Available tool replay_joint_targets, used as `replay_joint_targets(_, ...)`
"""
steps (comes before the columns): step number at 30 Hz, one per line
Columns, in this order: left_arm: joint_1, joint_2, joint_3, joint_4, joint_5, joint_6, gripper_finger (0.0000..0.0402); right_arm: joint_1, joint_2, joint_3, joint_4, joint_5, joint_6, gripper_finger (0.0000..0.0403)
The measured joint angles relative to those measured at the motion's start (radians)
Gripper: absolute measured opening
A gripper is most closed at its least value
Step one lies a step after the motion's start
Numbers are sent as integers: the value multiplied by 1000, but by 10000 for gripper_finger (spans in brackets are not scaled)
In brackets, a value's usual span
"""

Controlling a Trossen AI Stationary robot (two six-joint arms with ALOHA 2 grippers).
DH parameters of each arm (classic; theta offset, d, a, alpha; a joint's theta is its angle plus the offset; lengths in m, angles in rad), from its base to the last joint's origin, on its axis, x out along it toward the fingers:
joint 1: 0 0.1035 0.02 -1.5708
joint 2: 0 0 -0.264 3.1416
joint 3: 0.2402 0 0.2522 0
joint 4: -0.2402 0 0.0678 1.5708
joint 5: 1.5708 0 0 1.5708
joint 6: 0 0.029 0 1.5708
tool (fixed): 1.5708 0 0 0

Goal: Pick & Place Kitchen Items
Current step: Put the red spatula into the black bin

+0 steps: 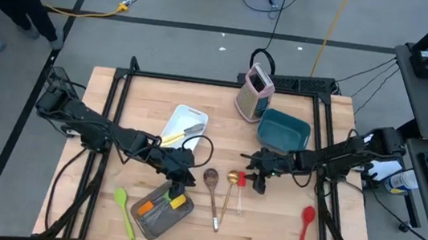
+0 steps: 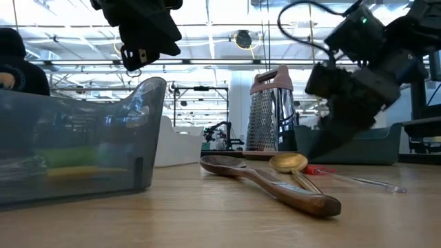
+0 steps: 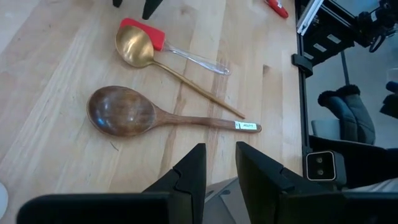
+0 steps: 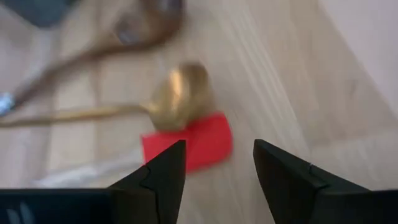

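Observation:
A brown wooden spoon (image 1: pixel 212 186), a gold spoon (image 1: pixel 230 188) and a red spatula with a clear handle (image 1: pixel 241 183) lie side by side on the table's middle. My right gripper (image 1: pixel 259 186) hovers open just right of the red spatula's head (image 4: pixel 193 146), touching nothing. My left gripper (image 1: pixel 180 182) hangs open and empty over the far edge of the grey pan (image 1: pixel 156 220), which holds orange and yellow utensils (image 1: pixel 149 206). A green spatula (image 1: pixel 124 211) lies left of the pan. A red spoon (image 1: pixel 305 227) lies at the near right.
A white tray (image 1: pixel 192 117) with a yellow-handled knife (image 1: pixel 173 138) stands behind the left gripper. The teal bin (image 1: pixel 284 130) and the upright grater (image 1: pixel 255 92) stand at the far right. A black frame borders the table.

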Motion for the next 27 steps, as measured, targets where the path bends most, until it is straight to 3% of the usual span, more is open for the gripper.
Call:
replay_joint_targets(7,0,0,0,0,-1,-2,90,2,96,3,65,4,71,169)
replay_joint_targets(16,0,0,0,0,-3,-4,90,16,103,3,48,-3,69,158)
replay_joint_targets(24,0,0,0,0,-10,-14,90,52,104,3,32,15,99,79)
replay_joint_targets(27,0,0,0,0,-10,-34,90,71,105,2,31,84,100,38)
